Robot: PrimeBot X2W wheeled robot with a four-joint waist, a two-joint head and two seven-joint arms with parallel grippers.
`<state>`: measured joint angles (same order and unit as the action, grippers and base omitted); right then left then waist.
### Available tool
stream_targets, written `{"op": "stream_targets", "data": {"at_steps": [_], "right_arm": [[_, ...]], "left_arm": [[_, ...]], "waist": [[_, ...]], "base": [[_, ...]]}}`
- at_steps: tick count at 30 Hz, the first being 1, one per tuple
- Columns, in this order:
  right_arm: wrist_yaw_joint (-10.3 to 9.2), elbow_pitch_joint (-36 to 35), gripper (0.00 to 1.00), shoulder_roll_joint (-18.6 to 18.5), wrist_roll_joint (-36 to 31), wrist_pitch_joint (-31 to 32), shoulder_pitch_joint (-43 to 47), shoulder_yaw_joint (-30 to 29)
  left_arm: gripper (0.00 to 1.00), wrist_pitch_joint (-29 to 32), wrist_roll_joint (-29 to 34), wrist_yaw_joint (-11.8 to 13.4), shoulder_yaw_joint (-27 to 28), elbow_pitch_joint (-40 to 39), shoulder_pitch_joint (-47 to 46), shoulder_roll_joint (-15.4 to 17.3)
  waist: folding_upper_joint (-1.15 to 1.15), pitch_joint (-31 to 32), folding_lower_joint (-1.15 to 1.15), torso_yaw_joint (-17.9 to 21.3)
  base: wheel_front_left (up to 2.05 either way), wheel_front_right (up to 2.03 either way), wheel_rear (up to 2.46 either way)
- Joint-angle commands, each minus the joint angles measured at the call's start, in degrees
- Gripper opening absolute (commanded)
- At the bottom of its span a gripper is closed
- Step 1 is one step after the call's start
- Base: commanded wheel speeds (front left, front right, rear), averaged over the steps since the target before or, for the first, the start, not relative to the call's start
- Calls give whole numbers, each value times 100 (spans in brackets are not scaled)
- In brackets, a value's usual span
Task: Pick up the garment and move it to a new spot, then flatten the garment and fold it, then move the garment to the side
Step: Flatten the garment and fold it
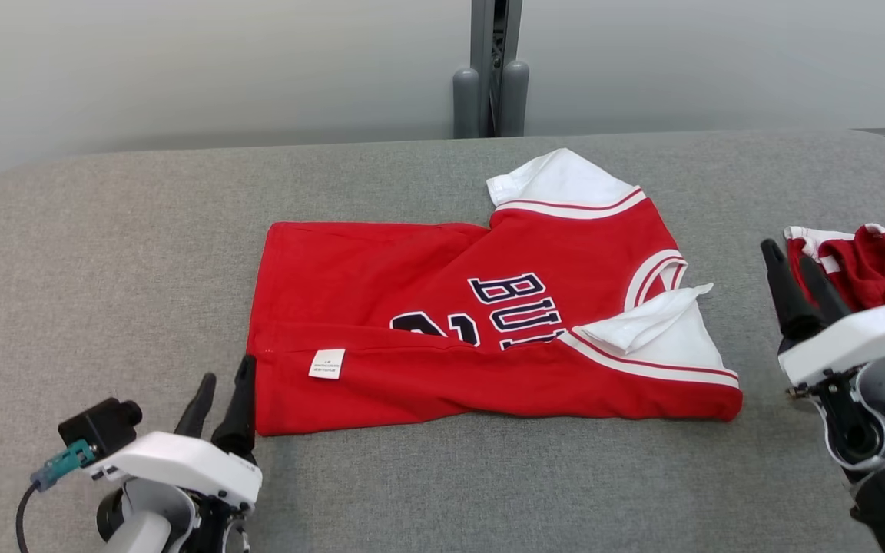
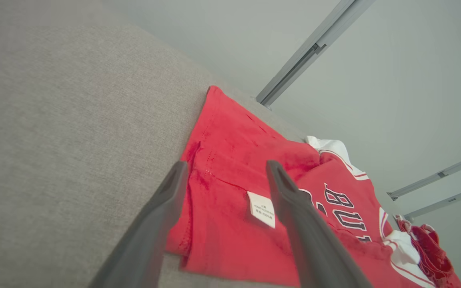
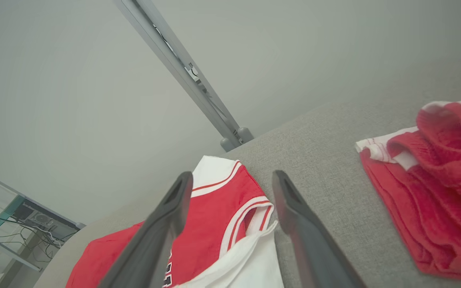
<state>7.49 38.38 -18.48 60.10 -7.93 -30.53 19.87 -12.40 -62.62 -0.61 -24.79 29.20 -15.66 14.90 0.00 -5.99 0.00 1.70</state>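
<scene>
The garment (image 1: 412, 284) is a red shirt with white sleeves and dark lettering. It lies partly folded in the middle of the grey padded table (image 1: 104, 253), its near edge turned over with a white label (image 1: 326, 363) showing. My left gripper (image 1: 227, 369) stands open at the garment's near left corner with nothing between its fingers. In the left wrist view that gripper (image 2: 226, 164) points over the garment's (image 2: 222, 132) left edge. Off the garment's right end, my right gripper (image 1: 788, 253) hangs open and empty. The right wrist view has the white sleeve (image 3: 254, 256) ahead of this gripper.
A second red and white garment (image 1: 865, 261) lies bunched at the table's right edge, just behind my right gripper; it is also in the right wrist view (image 3: 434, 172). A grey post (image 1: 491, 69) stands behind the table against a pale wall.
</scene>
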Motion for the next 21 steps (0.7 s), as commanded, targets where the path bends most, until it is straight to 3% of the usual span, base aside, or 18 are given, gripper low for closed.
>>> {"op": "stream_targets", "data": {"at_steps": [1, 12, 21], "right_arm": [[0, -103, 100, -62, 40, -92, 186, 14], [0, -518, 100, 39, 64, -231, 1239, 38], [0, -411, 100, 321, 31, -61, 1665, 99]], "left_arm": [[100, 47, -40, 82, 10, -140, 158, 33], [100, 508, -373, 514, -44, -580, 885, -17], [100, 574, -736, 442, 144, -77, 655, -269]], "waist": [[0, 43, 0, 19], [0, 196, 0, 93], [0, 133, 0, 227]], "base": [[0, 0, 0], [0, 0, 0], [0, 0, 0]]}}
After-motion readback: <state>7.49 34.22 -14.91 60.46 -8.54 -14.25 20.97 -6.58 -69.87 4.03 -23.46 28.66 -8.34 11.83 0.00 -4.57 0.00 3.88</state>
